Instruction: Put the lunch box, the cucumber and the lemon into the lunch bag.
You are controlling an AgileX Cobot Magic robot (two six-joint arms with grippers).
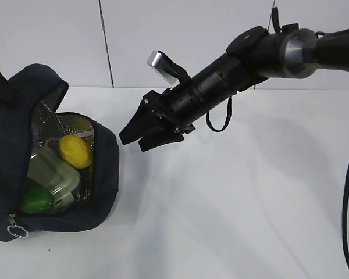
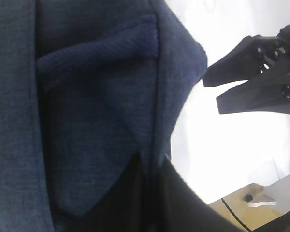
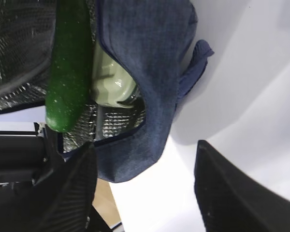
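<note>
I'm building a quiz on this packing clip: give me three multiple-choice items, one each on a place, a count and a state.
1. Where is the lemon?
A. inside the lunch bag
B. on the bare table
C. in the right tool

2. How many items lie inside the bag?
A. one
B. two
C. three

3. The right tool is:
A. open and empty
B. shut on the cucumber
C. shut on a handle

Answers: 1 A, the lemon rests against the foil lining; 2 C, lemon, cucumber and lunch box all show inside; 3 A, its jaws stand apart beside the bag, holding nothing.
</note>
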